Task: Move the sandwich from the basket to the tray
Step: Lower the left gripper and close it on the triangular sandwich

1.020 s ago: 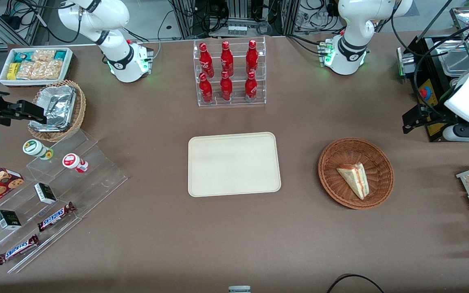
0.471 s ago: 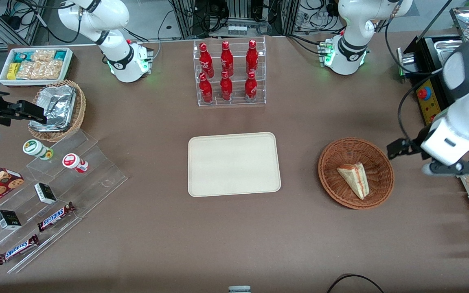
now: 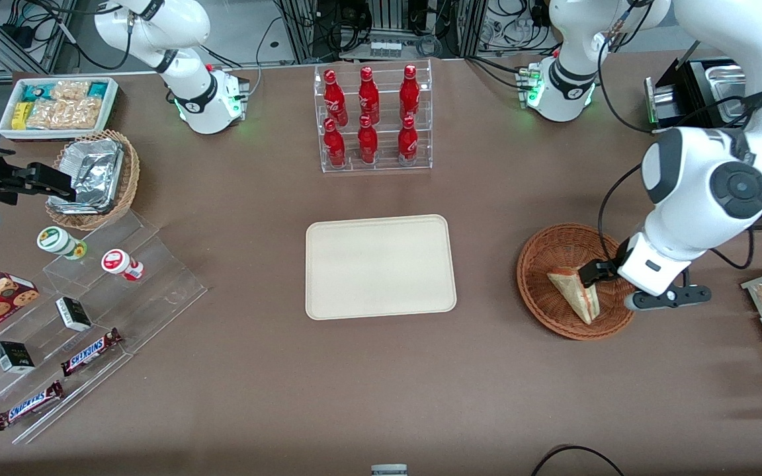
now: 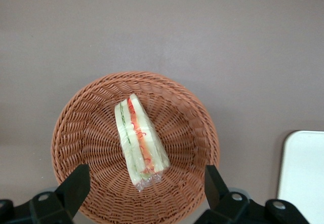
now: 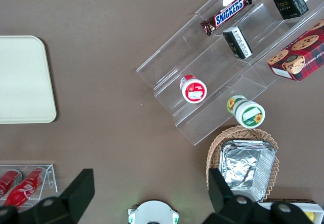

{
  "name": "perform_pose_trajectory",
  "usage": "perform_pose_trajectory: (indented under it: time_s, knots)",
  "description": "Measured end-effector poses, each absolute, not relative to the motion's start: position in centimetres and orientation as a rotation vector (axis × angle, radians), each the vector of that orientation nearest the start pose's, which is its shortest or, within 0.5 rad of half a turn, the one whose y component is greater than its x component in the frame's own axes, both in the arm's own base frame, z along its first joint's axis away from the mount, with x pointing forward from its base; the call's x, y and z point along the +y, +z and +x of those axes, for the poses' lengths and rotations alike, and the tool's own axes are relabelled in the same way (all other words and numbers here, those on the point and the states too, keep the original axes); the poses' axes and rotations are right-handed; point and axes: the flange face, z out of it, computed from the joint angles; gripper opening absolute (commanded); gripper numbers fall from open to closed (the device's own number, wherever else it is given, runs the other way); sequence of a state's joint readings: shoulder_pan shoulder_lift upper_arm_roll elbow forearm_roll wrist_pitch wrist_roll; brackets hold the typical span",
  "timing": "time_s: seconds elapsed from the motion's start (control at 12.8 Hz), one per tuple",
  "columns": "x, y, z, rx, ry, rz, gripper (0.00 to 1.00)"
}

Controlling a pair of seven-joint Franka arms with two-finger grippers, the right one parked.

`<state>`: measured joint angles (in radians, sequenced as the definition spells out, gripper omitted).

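**Sandwich awaits pickup as gripper hangs over basket**

A broad brown counter (image 3: 235, 370) fills the workspace, backed along its rear edge by racks of cables and aluminium framing. At mid-counter lies the cream tray (image 3: 380, 266), bare, so the delivery half of the job is not yet done. Toward the working arm's end of the counter sits the reddish-brown basket (image 3: 556, 261), and the sandwich (image 3: 574, 291) lies inside it on the weave, its red and green filling visible along the cut edge in the wrist view (image 4: 139, 142). The gripper (image 4: 144, 186) hangs above the basket with its jaws spread wide and nothing between them; the two dark fingers (image 4: 75, 184) stand apart over the wicker on either side of the wedge, not touching it. By the look of things the task is at its opening stage: descent, grasp, lift, carry and release all remain.

Elsewhere, a clear rack of red bottles (image 3: 372, 119) stands near the rear edge at mid-counter. Toward the parked arm's end, stepped acrylic shelves (image 3: 123, 291) hold chocolate bars, small boxes and cups, with a tan basket of foil trays (image 3: 93, 177) and a white bin of snacks (image 3: 58, 106) at the rear corner.
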<state>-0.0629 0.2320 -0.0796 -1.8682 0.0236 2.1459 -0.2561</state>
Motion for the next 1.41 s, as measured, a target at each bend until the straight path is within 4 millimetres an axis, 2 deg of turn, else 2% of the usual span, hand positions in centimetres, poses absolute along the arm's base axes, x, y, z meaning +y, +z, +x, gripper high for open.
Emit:
perform_pose_trajectory:
  time_s: [0.16, 0.47, 0.86, 1.02, 1.1, 1.25, 1.41]
  knots:
    - [-8.1, 37.3, 60.7, -0.151, -0.075, -3.120, 1.00]
    - [-7.8, 32.9, 59.4, -0.265, -0.137, -3.115, 1.00]
    - [-7.6, 28.1, 57.1, -0.333, -0.174, -3.124, 1.00]
    - [-7.6, 26.8, 56.8, -0.338, -0.153, -3.124, 1.00]
    - [-7.5, 26.4, 56.7, -0.340, -0.143, -3.123, 0.93]
    - [-7.4, 25.9, 56.7, -0.344, -0.129, -3.122, 0.65]
    - [-7.4, 25.6, 56.6, -0.351, -0.120, -3.120, 0.15]
